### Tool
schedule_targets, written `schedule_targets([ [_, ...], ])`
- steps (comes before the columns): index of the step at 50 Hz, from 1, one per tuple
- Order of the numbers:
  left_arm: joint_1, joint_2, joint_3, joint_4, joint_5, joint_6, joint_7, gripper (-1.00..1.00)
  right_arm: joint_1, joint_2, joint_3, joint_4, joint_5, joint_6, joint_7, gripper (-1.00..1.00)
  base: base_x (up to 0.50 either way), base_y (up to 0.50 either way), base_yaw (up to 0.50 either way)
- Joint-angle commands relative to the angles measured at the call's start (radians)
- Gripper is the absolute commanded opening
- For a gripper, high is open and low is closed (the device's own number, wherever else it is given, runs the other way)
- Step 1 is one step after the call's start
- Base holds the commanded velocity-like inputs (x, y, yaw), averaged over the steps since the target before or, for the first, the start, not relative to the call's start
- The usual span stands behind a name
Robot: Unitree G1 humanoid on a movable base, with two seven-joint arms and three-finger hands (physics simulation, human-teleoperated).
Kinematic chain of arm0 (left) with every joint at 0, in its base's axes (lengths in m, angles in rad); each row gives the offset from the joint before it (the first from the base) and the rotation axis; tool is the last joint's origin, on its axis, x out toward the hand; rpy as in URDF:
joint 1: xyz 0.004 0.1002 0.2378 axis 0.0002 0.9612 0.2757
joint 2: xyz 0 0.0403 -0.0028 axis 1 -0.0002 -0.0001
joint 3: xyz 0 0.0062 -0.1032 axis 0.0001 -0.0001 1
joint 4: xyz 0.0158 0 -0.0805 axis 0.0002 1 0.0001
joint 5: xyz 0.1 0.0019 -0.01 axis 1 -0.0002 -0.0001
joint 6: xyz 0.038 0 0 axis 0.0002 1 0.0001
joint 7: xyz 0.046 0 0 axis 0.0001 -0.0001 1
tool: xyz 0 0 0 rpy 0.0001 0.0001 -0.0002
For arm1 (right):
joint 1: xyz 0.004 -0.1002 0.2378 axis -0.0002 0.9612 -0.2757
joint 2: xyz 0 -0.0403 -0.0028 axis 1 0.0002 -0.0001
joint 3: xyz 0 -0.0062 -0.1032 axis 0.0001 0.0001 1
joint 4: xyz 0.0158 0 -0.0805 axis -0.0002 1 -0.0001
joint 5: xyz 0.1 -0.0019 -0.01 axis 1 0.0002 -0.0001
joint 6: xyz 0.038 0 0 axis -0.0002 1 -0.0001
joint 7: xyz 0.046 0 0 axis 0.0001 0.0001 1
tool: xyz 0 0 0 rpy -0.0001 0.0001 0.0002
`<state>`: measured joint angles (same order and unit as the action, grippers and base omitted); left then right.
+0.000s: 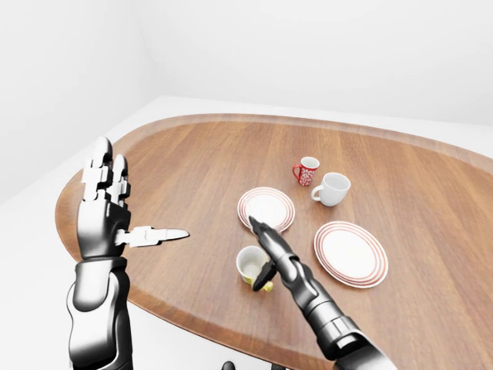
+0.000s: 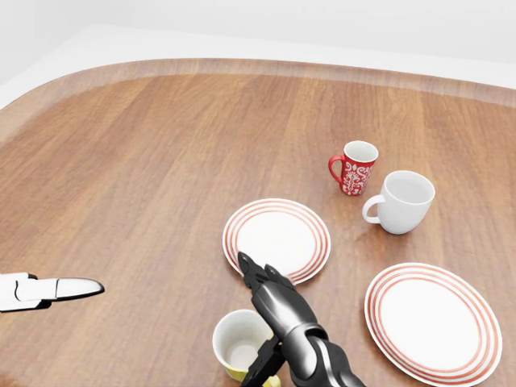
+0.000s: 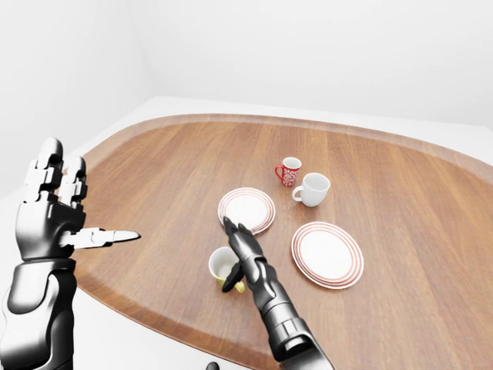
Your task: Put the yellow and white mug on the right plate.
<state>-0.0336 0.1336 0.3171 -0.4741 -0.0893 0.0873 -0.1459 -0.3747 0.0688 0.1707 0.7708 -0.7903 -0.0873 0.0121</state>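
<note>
Reaching with fingers spread and empty, the right hand [image 2: 270, 310] flanks the rigid, smooth yellow-and-white ceramic mug [image 2: 239, 344] at its left; grasping the body looks safest.

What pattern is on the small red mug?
White floral print on the small red mug, with a white interior; clearest in the head view.

The table [image 2: 145, 153] is warm brown wood with a visible grain. Both plates, left plate [image 2: 276, 239] and right plate [image 2: 432, 320], are white with red concentric rim rings. One mug [image 2: 354, 167] is red with a white floral pattern, another [image 2: 401, 201] plain white. The yellow and white mug [image 2: 239, 345] is white inside, yellow at its base. The left hand [image 1: 100, 212] is silver-grey, the right hand [image 2: 274, 310] dark grey and black.
</note>
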Motion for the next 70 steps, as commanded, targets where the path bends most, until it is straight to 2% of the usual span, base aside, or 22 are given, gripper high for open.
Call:
schedule_targets([
  [1,0.001,-0.001,0.001,-0.001,0.001,0.000,0.000,1.00,-0.009,0.002,-0.002,0.038,-0.003,0.000,-0.017,1.00,0.00,0.00,0.00],
  [46,0.002,-0.003,-0.003,0.003,0.003,0.000,-0.001,1.00,-0.031,0.003,-0.006,0.119,-0.007,0.000,-0.051,1.00,0.00,0.00,0.00],
  [47,0.002,-0.003,-0.004,0.003,0.004,0.000,-0.001,1.00,-0.033,0.003,-0.007,0.122,-0.005,0.000,-0.053,0.71,0.00,0.00,0.00],
  [48,0.002,-0.003,-0.005,0.004,0.004,0.000,-0.001,1.00,-0.034,0.002,-0.008,0.122,-0.005,0.000,-0.057,-0.80,0.00,0.00,0.00],
  [49,0.003,-0.003,-0.005,0.005,0.004,0.000,-0.002,1.00,-0.033,0.001,-0.007,0.121,-0.006,0.000,-0.058,-1.00,0.00,0.00,0.00],
  [70,0.002,-0.003,-0.005,0.013,0.006,0.000,-0.001,1.00,-0.033,-0.017,-0.021,0.019,-0.004,0.000,-0.032,-1.00,0.00,0.00,0.00],
])
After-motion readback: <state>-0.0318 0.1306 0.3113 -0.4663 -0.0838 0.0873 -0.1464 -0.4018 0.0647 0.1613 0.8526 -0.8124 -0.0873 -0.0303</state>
